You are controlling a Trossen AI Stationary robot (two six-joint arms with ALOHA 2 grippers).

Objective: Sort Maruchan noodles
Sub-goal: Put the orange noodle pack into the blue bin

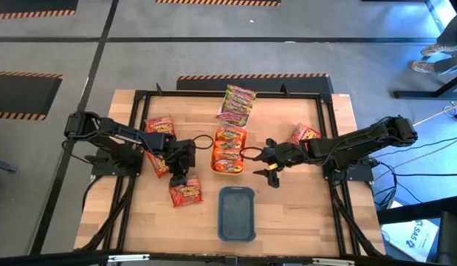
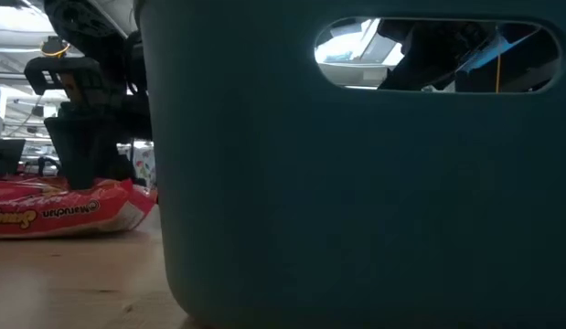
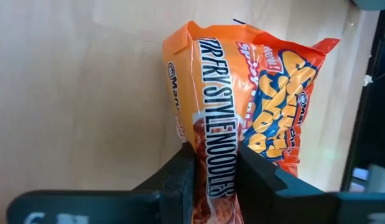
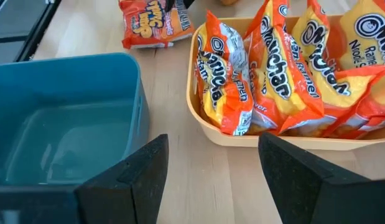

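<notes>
My left gripper (image 1: pixel 179 177) is shut on an orange-red Maruchan packet (image 1: pixel 185 193) left of the teal tray (image 1: pixel 221 214). It also shows in the left wrist view (image 3: pixel 260 93) and the low view (image 2: pixel 63 210). My right gripper (image 1: pixel 271 171) is open and empty, right of the orange tray (image 1: pixel 215 154), which holds several orange packets (image 4: pixel 267 81). Green-pink packets (image 1: pixel 237 103) lie at the far edge. Red packets lie at the far left (image 1: pixel 159 125) and under my right arm (image 1: pixel 304 134). My left gripper pinches the packet between its two fingers at the narrow printed side panel (image 3: pixel 212 118), at the packet's far end. The fingers come from above, pointing down. In the low view the packet lies on the table under the fingers (image 2: pixel 81 155).
The teal tray (image 4: pixel 68 65) stands near the front edge and fills most of the low view (image 2: pixel 356 183). Another red packet (image 1: pixel 158 164) lies under my left arm. Black frame rails run along the table's left and right sides. Bare wood lies at the near left and near right.
</notes>
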